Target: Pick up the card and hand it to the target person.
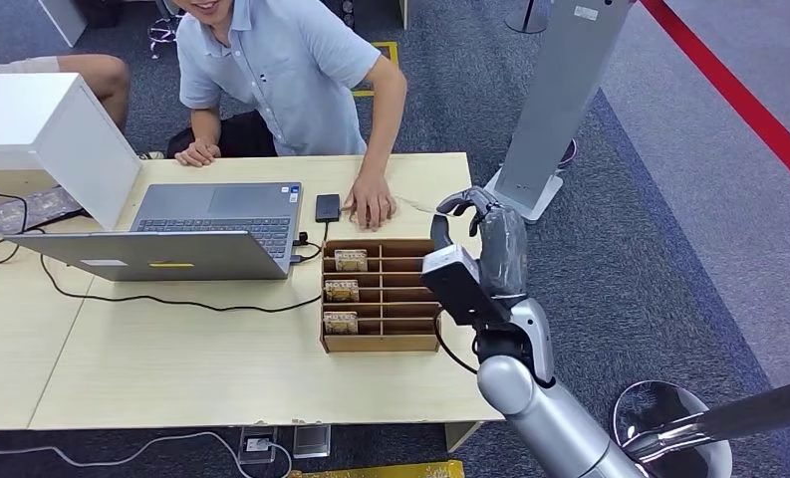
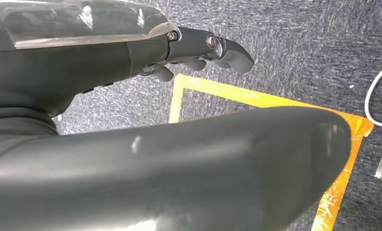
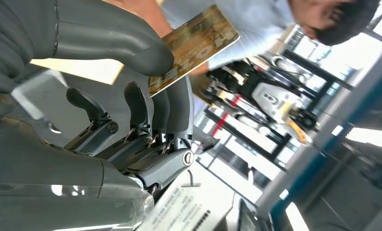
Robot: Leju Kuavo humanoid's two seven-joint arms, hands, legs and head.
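1. The robot's right hand [image 3: 107, 91] is pinching a gold-brown card [image 3: 193, 48] between its thick thumb and its darker fingers, the card's printed face tilting towards the wrist camera.

2. Judging by that grip, the pick-up is looking done: the card is sitting in the hand, off the desk [image 1: 221, 368] and clear of the wooden card rack [image 1: 381, 294].

3. In the head view the right hand [image 1: 485, 234] is hovering at the far right edge of the desk, just beyond the rack and near the seated person [image 1: 281, 70].

4. The hand-over is looking like the part left to do. The person's hand [image 1: 371, 204] is lying flat on the desk beside a dark phone [image 1: 328, 207], not reaching for the card.

5. Three similar cards [image 1: 343, 291] are sitting in the rack's left-hand slots.

6. From the head camera the held card is hiding behind the hand's grey back, but its large lettering is clear enough to read in the wrist view.

7. The left hand [image 2: 203, 48] is hanging over grey carpet with yellow floor tape [image 2: 256, 98], fingers loosely curled and holding nothing that can be seen; its palm is largely hidden.

8. The person is cut off at the frame's top edge.
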